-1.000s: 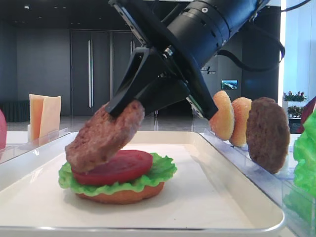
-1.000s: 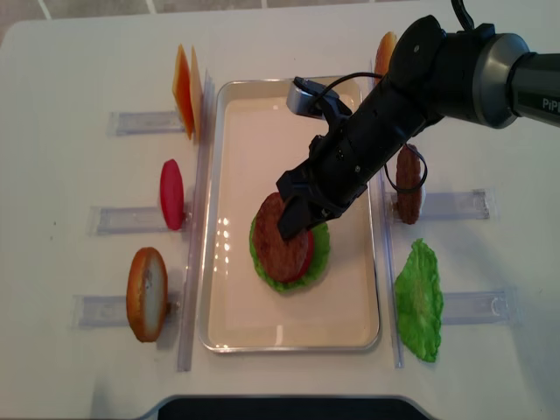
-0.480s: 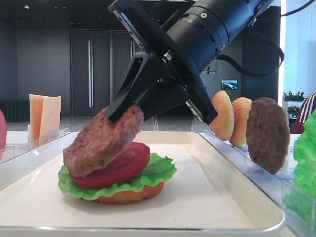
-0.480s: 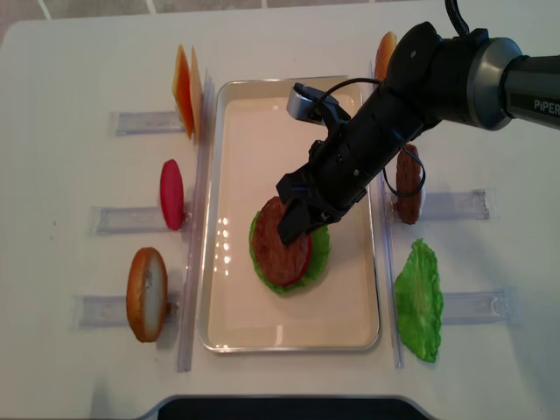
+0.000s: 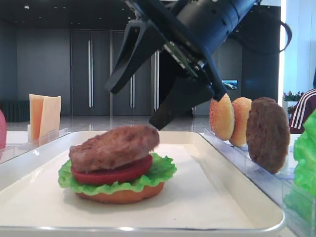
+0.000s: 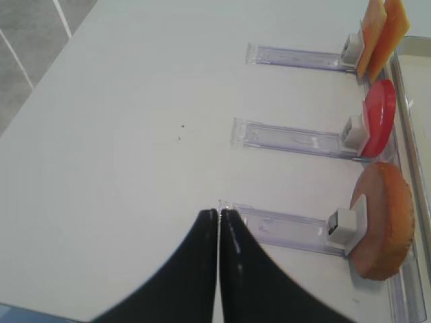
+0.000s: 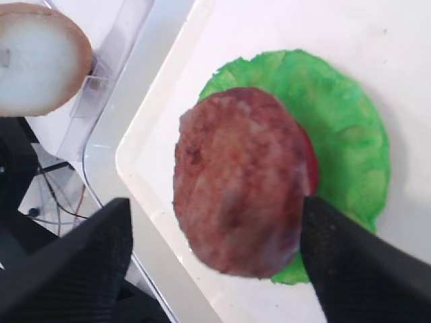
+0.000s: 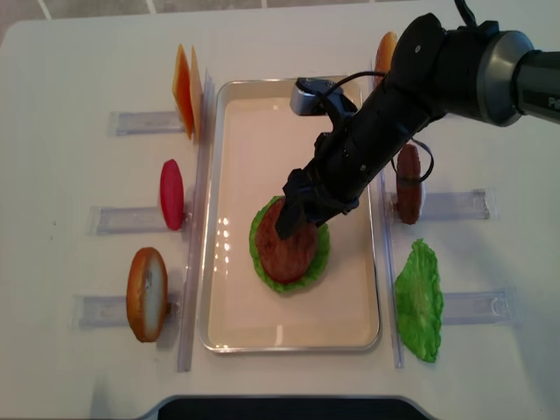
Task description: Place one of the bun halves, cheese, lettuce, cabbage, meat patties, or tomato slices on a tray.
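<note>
Right tool [image 5: 143,84]: jaws now spread wide above the stack, no longer pinching anything.
Meat patty [image 5: 114,147]: released, resting slightly tilted on the tomato slice [image 5: 94,176].
Tray [image 5: 207,197]: carries the stack.
Meaning: placement looks done.

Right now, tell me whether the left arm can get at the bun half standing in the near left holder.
Probably yes. The left gripper sits shut over bare table, just beside the holder carrying that bun half, with nothing between them.

One view low at rim level, one overhead; both share the cream-white rectangular tray [image 5: 237,163] [image 8: 214,219]; wrist views close, downward.
</note>
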Robot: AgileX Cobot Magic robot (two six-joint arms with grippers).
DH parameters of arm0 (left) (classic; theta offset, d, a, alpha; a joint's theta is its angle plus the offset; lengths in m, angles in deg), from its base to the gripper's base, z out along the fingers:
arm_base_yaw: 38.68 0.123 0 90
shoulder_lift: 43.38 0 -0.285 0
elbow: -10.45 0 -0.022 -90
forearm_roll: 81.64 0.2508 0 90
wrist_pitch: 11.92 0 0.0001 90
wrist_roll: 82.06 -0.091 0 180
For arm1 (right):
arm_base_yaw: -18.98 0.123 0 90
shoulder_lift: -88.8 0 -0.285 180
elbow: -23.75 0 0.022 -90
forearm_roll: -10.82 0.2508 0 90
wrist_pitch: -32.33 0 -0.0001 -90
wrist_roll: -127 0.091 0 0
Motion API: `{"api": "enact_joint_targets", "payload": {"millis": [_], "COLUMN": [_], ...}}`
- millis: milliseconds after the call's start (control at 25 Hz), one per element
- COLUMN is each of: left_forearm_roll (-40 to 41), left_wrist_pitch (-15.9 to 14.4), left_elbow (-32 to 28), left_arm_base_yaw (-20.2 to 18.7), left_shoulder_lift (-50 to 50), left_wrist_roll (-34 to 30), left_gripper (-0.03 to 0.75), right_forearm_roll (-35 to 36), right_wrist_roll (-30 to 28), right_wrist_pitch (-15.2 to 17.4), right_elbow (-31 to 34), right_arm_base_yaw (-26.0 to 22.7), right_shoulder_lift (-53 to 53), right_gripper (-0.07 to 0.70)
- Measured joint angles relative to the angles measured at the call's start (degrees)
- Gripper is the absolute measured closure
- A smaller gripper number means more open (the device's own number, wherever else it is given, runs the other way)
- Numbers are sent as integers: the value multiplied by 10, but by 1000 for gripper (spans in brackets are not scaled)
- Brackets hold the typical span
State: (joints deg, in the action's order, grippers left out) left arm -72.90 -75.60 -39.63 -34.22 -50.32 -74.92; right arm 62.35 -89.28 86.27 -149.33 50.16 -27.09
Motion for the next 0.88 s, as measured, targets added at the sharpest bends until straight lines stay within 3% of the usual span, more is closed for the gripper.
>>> {"api": "enact_joint_targets", "payload": {"millis": [320,520,680,880], "left_forearm_roll": [0,0,0,0], "left_wrist_pitch": [0,0,0,0], "left_elbow": [0,0,0,0], "left_arm_base_yaw": [0,0,0,0], "left_shoulder_lift": [0,0,0,0], "left_wrist_roll": [0,0,0,0], "left_gripper": [715,715,715,715], "right_forearm_roll": [-133,-275,-374,-403], "right_wrist_roll": [65,160,230,248], "right_wrist_pitch": [-32,-34,-7,51], "right_elbow": [0,0,0,0], "right_arm_base_yaw": [0,-1,-26,-98], "right_shoulder_lift": [122,185,220,235], "right_gripper": [89,89,89,89]}}
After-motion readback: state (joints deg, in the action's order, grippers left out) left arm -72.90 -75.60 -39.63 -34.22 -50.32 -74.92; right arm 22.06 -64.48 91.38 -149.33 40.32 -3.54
